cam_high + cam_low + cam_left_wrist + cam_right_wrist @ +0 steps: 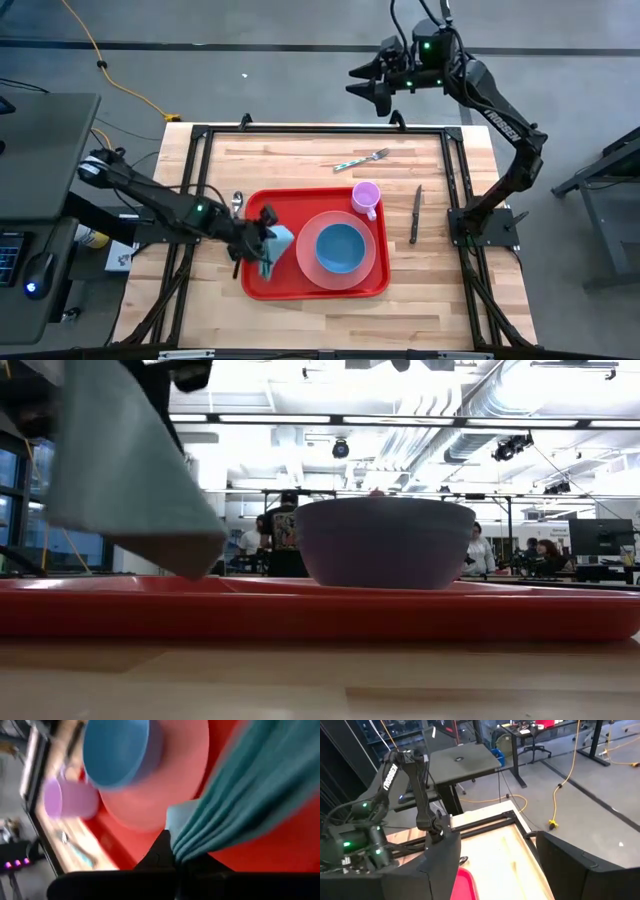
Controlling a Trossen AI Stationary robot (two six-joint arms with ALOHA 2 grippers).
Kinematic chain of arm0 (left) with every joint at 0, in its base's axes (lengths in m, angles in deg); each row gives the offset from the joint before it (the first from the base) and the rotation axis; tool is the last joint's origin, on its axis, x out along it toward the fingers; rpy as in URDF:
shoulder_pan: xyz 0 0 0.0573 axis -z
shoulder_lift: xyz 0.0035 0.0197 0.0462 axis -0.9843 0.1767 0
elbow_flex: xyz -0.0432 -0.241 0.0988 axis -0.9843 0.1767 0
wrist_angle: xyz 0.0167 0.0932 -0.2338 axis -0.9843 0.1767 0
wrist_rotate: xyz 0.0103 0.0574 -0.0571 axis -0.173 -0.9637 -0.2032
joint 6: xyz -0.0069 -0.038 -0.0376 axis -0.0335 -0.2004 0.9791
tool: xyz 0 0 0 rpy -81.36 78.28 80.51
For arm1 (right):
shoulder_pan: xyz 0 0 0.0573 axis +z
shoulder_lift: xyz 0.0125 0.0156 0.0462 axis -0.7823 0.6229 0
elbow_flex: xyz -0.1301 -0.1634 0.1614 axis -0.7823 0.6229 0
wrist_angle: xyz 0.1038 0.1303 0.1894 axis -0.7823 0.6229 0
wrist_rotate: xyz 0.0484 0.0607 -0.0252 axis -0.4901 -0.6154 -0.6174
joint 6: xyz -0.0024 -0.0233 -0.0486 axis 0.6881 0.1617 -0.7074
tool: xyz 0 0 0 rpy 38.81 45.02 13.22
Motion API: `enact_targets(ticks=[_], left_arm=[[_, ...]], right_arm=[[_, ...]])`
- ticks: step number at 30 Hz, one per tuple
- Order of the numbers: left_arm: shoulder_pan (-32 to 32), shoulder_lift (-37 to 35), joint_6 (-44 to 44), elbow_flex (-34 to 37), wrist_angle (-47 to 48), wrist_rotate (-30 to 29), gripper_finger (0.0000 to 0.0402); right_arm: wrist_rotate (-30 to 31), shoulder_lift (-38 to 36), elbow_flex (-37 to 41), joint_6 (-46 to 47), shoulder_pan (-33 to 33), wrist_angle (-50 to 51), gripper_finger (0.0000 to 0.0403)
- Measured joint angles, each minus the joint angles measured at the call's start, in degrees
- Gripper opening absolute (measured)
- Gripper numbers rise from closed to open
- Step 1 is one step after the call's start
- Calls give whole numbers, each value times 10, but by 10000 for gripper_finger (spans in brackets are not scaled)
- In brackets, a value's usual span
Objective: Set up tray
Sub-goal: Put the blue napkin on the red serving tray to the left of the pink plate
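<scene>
Teal folded cloth napkin, hanging nearest the low camera, pinched in the closed left gripper above the left end of the large bright red rectangular plastic tray. Tray sits mid-table, carrying a round salmon-pink plate with a blue bowl. Right gripper: fingers apart, empty, raised beyond the table's far edge.

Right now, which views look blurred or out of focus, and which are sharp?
Left wrist view: teal cloth and blue bowl smeared by blur. Low view: cloth soft, bowl and red tray fairly sharp, ceiling lights glaring. High view: evenly lit, sharp.
</scene>
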Motion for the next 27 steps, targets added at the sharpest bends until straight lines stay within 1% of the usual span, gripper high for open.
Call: enact_targets(ticks=[4,9,10,13,16,18,23,26,27], left_arm=[[20,38,-10,0,-4,-15,23],[21,101,-25,19,-22,-16,23],[21,112,-34,21,-19,-23,23],[21,135,-54,23,-15,-68,23],[21,134,-50,23,-8,-115,23],[14,135,-34,22,2,-133,23],[-4,135,31,23,53,-135,23],[-5,135,39,23,53,-133,23],[-5,135,34,23,50,-124,23]], right_arm=[[0,0,0,-2,0,9,239],[0,0,0,-4,0,9,239],[0,0,0,-4,0,9,239],[0,0,0,-4,0,9,239],[0,0,0,-4,0,10,239],[0,0,0,-4,0,11,239],[-1,0,0,-6,0,13,239],[-1,0,0,-7,0,13,239],[-1,0,0,-7,0,13,239]])
